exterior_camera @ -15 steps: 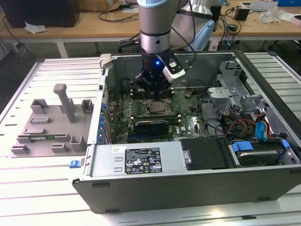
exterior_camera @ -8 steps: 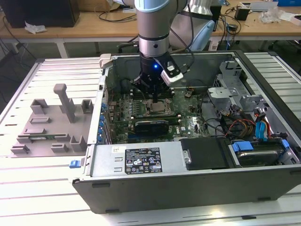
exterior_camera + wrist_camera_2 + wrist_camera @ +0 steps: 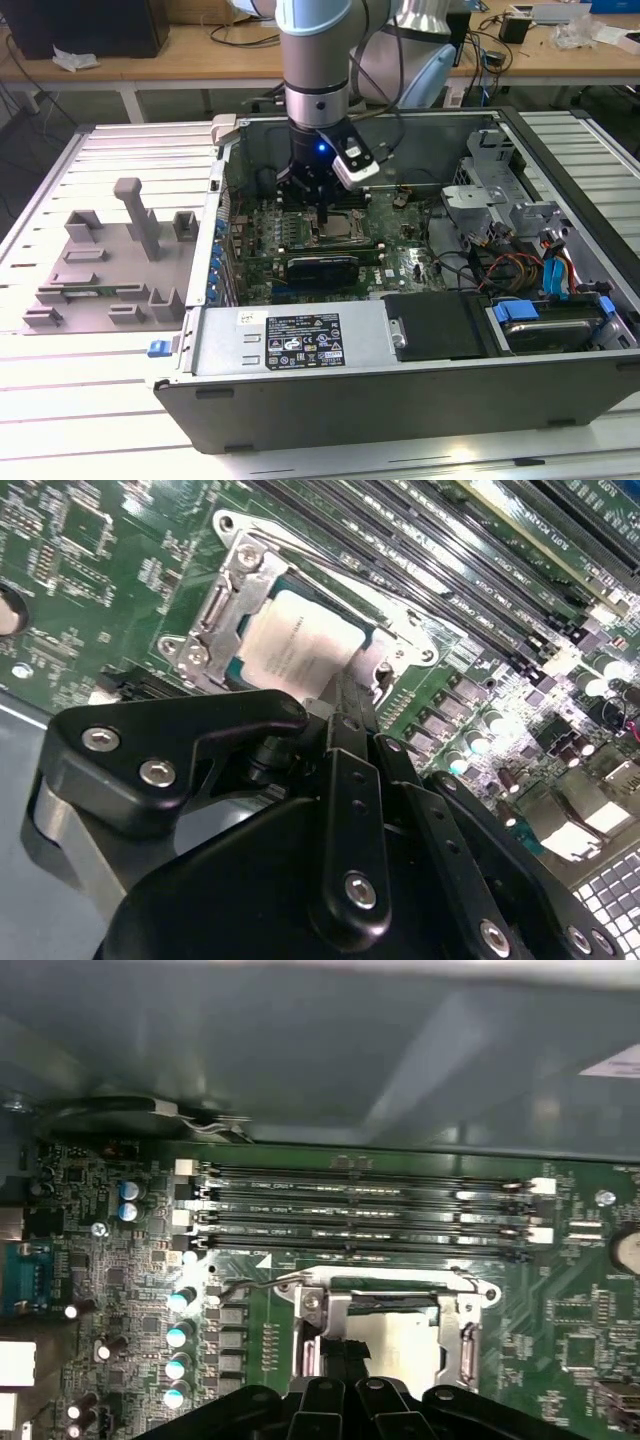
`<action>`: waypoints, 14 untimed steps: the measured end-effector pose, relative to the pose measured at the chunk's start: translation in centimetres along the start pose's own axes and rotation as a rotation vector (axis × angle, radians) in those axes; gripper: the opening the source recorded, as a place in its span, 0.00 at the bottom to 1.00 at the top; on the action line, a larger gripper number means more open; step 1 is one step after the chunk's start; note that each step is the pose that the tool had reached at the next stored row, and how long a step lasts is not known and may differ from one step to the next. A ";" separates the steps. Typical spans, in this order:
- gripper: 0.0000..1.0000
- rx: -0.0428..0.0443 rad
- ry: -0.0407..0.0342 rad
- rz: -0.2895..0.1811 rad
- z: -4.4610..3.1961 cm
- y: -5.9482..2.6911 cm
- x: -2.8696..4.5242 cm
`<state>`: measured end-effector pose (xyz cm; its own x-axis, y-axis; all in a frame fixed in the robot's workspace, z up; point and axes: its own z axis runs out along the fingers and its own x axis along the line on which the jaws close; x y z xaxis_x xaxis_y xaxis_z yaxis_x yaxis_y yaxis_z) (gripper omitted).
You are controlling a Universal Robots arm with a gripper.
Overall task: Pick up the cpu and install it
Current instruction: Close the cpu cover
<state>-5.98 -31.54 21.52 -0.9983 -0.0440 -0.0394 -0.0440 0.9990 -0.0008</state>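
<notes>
Toward the exterior view's left, grey fixture tray (image 3: 100,270) on the table, well apart from the work. Further right, open computer case (image 3: 300,400), with 1 arm reaching down over the green motherboard (image 3: 400,255). Below the gripper (image 3: 322,205), in the second wrist view, cpu (image 3: 295,645) lying flat inside the metal socket frame (image 3: 235,575), silver top up. Gripper tip right at the chip's edge; fully shut or nearly so, cannot tell whether gripping. Pick-up judged done, seating done or nearly so; gripper not yet clear of the chip.
</notes>
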 end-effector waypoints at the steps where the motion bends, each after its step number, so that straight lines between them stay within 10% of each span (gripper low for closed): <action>1: 0.11 -0.0001 0.0000 0.000 0.10 0.00 0.11; 14: 0.11 -0.0001 0.0002 0.000 0.91 0.03 0.88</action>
<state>-6.82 -31.55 20.57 -0.9983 -0.0438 -0.0392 -0.0438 0.9990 -0.0007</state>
